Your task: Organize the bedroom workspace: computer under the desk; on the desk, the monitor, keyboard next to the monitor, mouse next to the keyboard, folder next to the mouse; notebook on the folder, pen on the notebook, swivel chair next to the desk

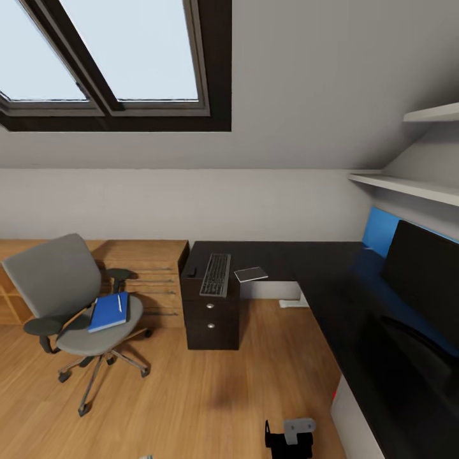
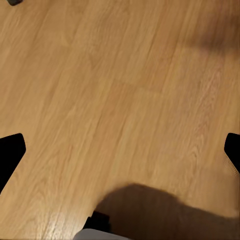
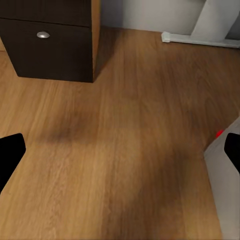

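The swivel chair (image 1: 64,287) stands on the floor left of the desk (image 1: 287,258). On its seat lies the blue folder (image 1: 107,312) with the white pen (image 1: 119,303) on top. The keyboard (image 1: 216,275) and the grey notebook (image 1: 250,274) lie on the desk's left end, above the drawer unit (image 1: 211,319). The monitor (image 1: 424,274) stands on the right wing. A pale grey box with a red spot, the computer (image 3: 222,195), sits under the desk. The mouse is left of the keyboard. My left gripper (image 2: 120,155) and right gripper (image 3: 120,155) hang open over bare floor.
A light wooden dresser (image 1: 150,274) stands against the wall behind the chair. White shelves (image 1: 421,186) hang above the desk's right wing, under the sloped ceiling with a skylight (image 1: 115,57). A white desk leg (image 3: 210,25) stands near the drawer unit (image 3: 47,40).
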Motion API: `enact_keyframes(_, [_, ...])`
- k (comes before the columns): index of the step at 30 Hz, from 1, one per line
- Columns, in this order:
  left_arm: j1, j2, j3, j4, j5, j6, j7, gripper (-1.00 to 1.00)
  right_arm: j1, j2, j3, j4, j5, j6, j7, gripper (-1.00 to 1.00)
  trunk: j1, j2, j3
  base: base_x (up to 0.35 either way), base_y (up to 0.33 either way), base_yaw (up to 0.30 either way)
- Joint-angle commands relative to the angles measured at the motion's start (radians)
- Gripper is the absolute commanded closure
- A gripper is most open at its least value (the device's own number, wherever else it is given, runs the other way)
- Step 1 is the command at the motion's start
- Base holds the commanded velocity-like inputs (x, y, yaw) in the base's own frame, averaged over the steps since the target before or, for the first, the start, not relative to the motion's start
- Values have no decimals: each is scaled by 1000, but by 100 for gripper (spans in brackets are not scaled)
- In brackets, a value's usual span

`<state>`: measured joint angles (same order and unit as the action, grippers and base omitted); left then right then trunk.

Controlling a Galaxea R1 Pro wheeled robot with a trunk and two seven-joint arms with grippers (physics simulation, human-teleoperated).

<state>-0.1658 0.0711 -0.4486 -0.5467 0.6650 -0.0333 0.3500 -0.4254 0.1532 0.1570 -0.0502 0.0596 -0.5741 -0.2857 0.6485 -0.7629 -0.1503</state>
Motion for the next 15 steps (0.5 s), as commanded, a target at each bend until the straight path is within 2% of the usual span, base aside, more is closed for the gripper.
enact_keyframes(1, [-1, 2, -8, -1, 10, -3, 7, -100, -1, 0, 6, 1, 6, 0, -10, -100, 1, -1, -2, 333, 0, 0])
enact_keyframes(15, [-1, 1, -7, 1, 10, -3, 7, -100, -1, 0, 6, 1, 6, 0, -10, -100, 1, -1, -2, 333, 16, -12])
